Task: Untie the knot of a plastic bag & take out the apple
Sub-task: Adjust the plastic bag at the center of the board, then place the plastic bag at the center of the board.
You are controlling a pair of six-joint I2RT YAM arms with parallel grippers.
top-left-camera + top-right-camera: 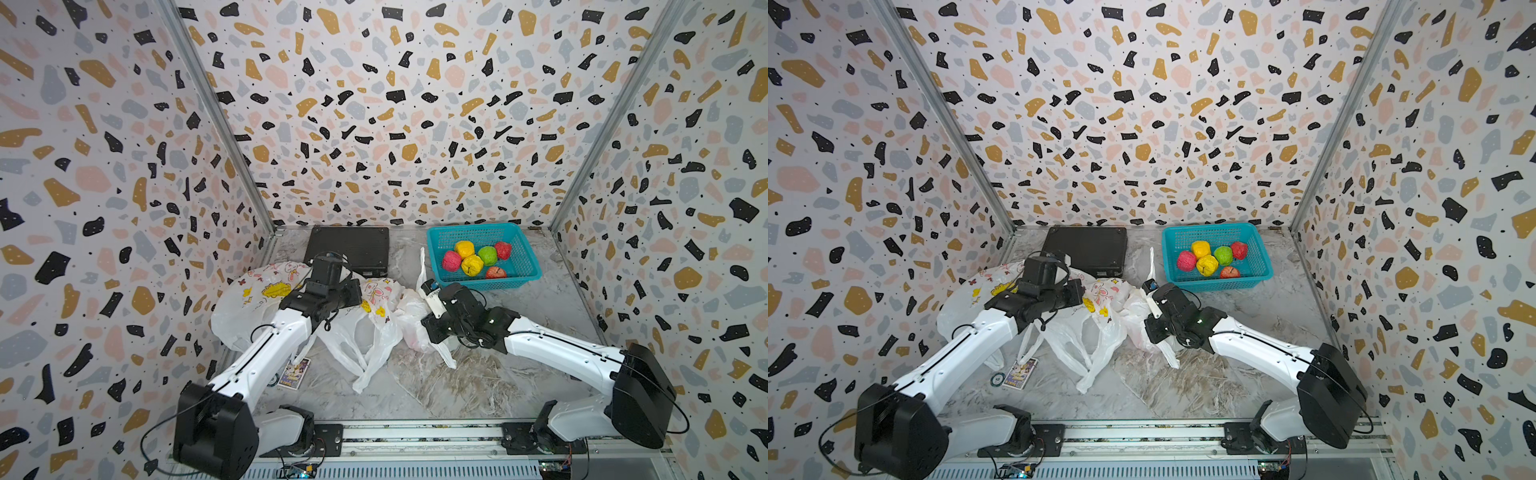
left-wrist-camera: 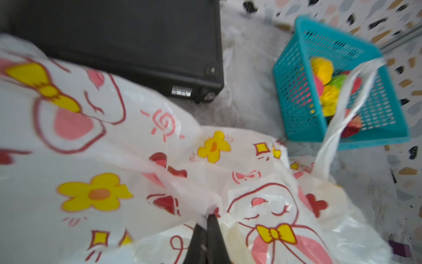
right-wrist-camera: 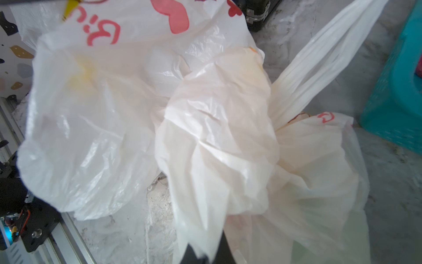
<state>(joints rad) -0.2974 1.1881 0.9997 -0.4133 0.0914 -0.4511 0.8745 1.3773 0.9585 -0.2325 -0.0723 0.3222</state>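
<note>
Several white plastic bags with cartoon prints lie crumpled mid-table. My left gripper (image 1: 356,291) (image 2: 209,216) is shut, pinching a fold of the printed plastic bag (image 1: 376,301) (image 2: 159,141). My right gripper (image 1: 427,290) (image 3: 205,253) is shut on a strip of the plainer white bag (image 1: 409,318) beside it. That bag's bunched, knotted neck (image 3: 219,132) sits just beyond the jaws, and one handle (image 3: 319,59) stretches away toward the basket. The apple is hidden; only a faint reddish tint shows through this bag.
A teal basket (image 1: 436,249) (image 2: 294,96) with several coloured fruit-like balls stands back right. A black case (image 1: 349,245) (image 2: 127,41) lies back left. A small printed card (image 1: 294,374) lies near the left arm. Patterned walls close three sides.
</note>
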